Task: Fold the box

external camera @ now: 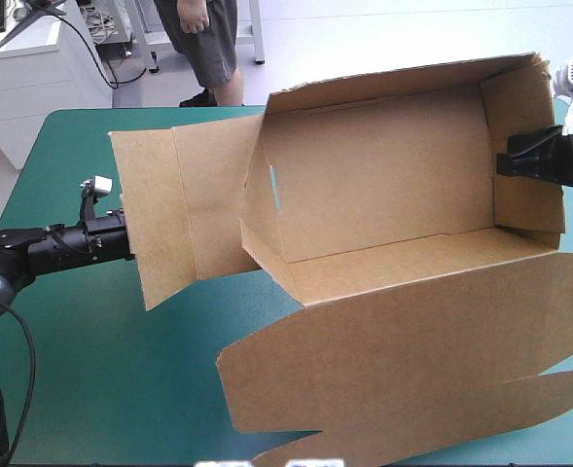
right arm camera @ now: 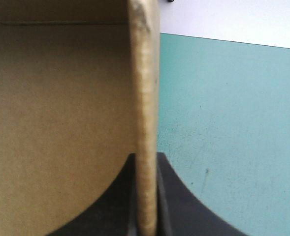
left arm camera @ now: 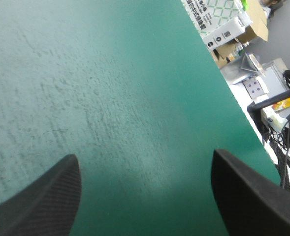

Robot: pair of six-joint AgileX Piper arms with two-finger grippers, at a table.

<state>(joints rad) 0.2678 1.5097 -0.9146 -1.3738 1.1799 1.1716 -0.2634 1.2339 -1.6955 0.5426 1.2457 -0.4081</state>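
The brown box [external camera: 383,185] is held up, tilted, as an open tray with its walls raised, above the table's middle and right. Its lid [external camera: 412,360] hangs open in the air toward the near edge. A long side flap [external camera: 160,204] slants out to the left. My right gripper [external camera: 505,161] is shut on the box's right end wall [right arm camera: 145,98], whose edge runs up between the black fingers [right arm camera: 167,196]. My left arm [external camera: 72,248] reaches in to the left flap, which hides its fingertips in the high view. In the left wrist view my left gripper [left arm camera: 145,196] is open, with only teal-green cover between its fingers.
Bare teal-green cover [external camera: 101,389] lies at the front left, near my left arm. The lid's cut tabs [external camera: 383,443] reach close to the table's near edge. In the left wrist view a table edge [left arm camera: 233,98] runs ahead of the gripper.
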